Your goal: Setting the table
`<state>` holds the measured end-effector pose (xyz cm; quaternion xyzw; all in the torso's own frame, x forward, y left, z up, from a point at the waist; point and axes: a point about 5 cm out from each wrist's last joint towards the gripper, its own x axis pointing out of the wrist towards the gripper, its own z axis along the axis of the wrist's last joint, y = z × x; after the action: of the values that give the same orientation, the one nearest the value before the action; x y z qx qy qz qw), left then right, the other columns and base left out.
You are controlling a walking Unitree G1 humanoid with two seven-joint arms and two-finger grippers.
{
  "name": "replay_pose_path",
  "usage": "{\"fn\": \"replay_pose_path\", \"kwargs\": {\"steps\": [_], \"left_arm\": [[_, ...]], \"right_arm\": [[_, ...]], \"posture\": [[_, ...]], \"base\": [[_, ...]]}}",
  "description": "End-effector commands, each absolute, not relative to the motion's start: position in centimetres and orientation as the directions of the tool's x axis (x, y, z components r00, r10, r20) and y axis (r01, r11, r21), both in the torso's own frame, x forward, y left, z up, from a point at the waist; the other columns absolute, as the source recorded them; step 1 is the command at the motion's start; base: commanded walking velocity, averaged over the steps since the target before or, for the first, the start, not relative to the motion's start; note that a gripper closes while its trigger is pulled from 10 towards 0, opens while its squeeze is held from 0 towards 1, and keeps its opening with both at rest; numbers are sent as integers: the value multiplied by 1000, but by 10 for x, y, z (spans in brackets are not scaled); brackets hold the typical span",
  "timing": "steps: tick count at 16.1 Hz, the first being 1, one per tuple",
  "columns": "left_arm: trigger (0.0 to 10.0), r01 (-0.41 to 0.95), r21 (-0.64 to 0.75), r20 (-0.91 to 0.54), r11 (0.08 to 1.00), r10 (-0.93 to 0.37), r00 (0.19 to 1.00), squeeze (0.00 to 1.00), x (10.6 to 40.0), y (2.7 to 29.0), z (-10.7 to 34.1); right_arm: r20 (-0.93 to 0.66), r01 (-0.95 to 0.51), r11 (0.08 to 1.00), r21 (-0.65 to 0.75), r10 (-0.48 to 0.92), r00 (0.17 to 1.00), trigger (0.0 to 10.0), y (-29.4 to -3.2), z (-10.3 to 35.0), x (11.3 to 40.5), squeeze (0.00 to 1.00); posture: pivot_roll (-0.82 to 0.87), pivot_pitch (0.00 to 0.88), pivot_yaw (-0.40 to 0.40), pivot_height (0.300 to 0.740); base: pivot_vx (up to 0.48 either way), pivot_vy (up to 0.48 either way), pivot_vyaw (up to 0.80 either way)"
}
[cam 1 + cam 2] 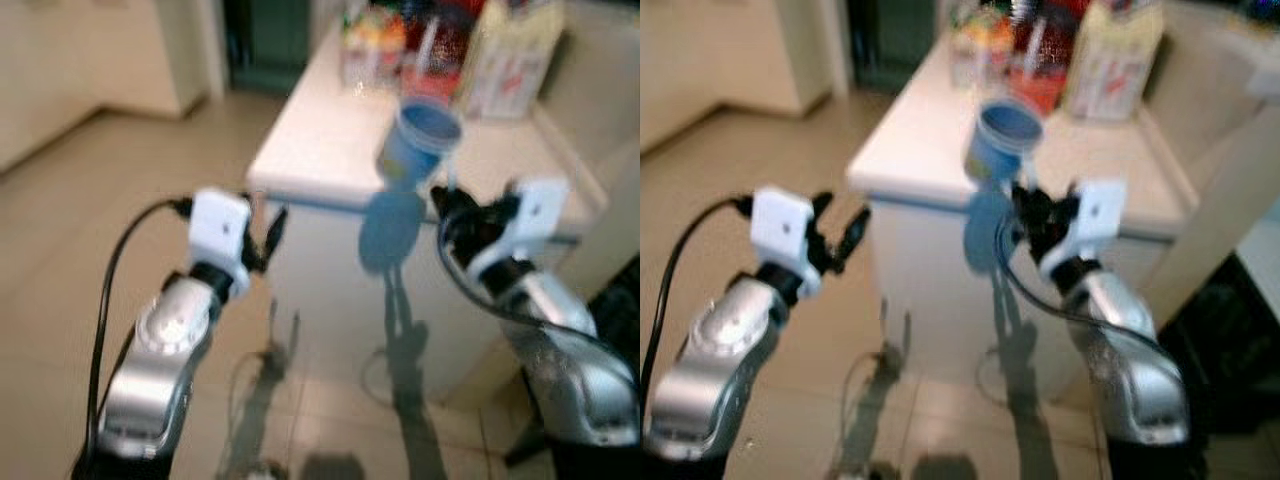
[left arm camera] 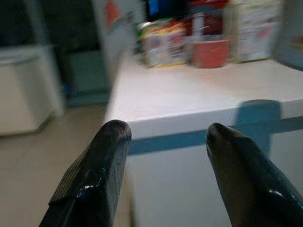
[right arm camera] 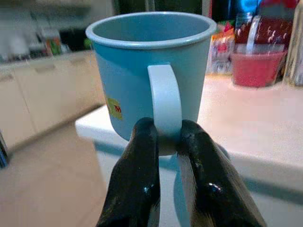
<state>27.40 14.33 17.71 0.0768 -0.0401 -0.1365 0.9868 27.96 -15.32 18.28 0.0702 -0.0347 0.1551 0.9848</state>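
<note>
A light blue mug (image 3: 151,75) with a small yellow sticker hangs in the air, my right gripper (image 3: 165,137) shut on the bottom of its handle. In the eye views the blue mug (image 1: 420,140) is above the near edge of the white table (image 1: 330,150), with the right gripper (image 1: 447,200) just below it. My left gripper (image 1: 268,225) is raised in front of the table's near left corner. Its fingers (image 2: 102,161) stand open with nothing between them, pointing at the white table (image 2: 189,94).
At the far end of the table stand several packages: a red container (image 2: 210,52), colourful packets (image 2: 163,42) and a tall white carton (image 1: 510,60). Beige floor tiles (image 1: 120,170) spread to the left. Cream cabinets (image 1: 100,50) line the far left. A dark object (image 1: 620,310) is at the right.
</note>
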Motion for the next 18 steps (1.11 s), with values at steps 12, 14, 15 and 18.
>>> {"fn": "replay_pose_path", "kwargs": {"steps": [12,14,15,18], "left_arm": [[10000,224,200,60,954,-240,969,0,277,140,167],[10000,227,201,62,953,-244,968,0,278,138,167],[10000,232,209,64,950,-250,966,0,279,137,167],[10000,235,210,69,949,-254,965,0,280,135,167]], "right_arm": [[61,-166,985,-51,169,984,10000,-166,164,282,0],[63,-158,986,-56,162,985,10000,-167,163,282,0],[67,-149,987,-64,153,986,10000,-169,163,282,0],[80,-138,989,-58,143,987,10000,-171,164,282,0]], "posture": [[5,0,-50,740],[-3,0,-45,740],[-3,0,-45,740],[-3,0,-45,740]], "base": [[0,-415,0],[0,-429,0],[0,-431,0],[0,-430,0]]}}
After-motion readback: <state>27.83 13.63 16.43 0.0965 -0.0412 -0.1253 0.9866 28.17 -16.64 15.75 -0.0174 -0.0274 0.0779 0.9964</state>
